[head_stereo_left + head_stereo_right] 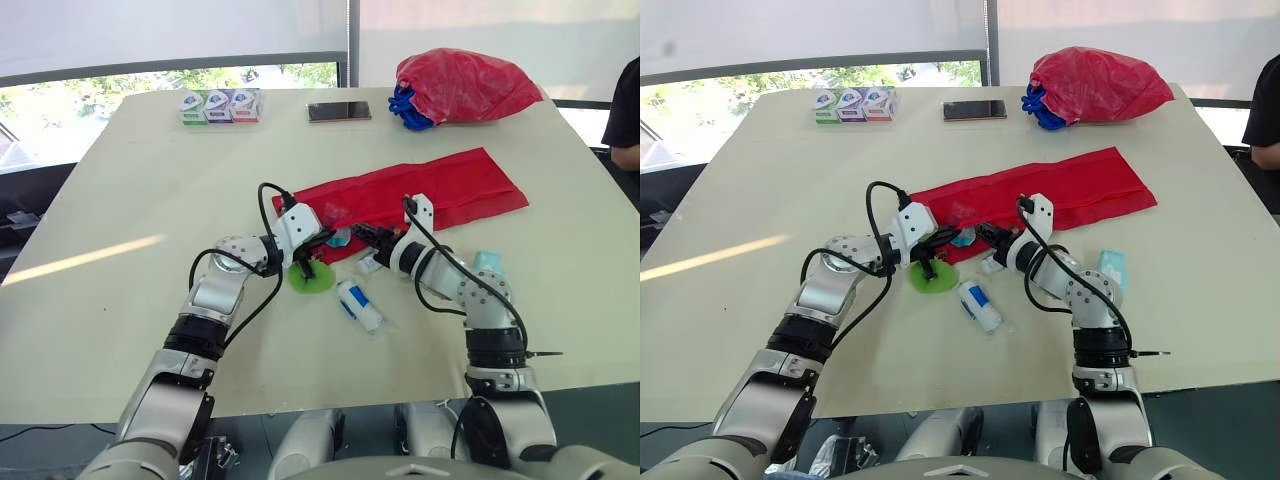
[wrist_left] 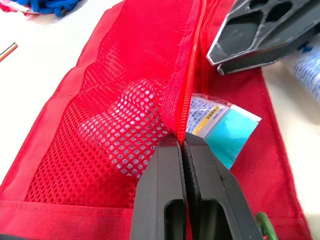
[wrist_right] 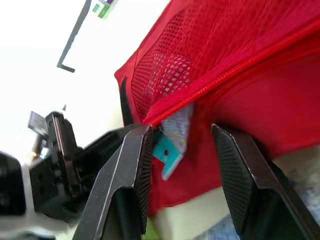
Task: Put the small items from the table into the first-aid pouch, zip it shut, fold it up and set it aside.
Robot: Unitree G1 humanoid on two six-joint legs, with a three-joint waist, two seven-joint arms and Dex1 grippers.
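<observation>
The red first-aid pouch (image 1: 420, 192) lies unfolded across the middle of the table, its zipper (image 2: 191, 75) open along the mesh pocket. My left gripper (image 2: 183, 144) is shut on the zipper edge of the mesh at the pouch's near left end. A teal sachet (image 2: 227, 131) sticks out of the opening just beside it. My right gripper (image 3: 182, 132) stands open, its fingers just short of that teal sachet (image 3: 168, 151). A green disc (image 1: 312, 279), a white tube in a clear wrapper (image 1: 360, 306), a small white item (image 1: 369, 264) and a pale blue packet (image 1: 488, 264) lie loose in front of the pouch.
A red bag (image 1: 462, 84) with a blue bundle sits at the far right. A phone (image 1: 338, 111) and a row of small tissue packs (image 1: 221, 105) lie along the far edge. A person's arm (image 1: 626, 115) shows at the right edge.
</observation>
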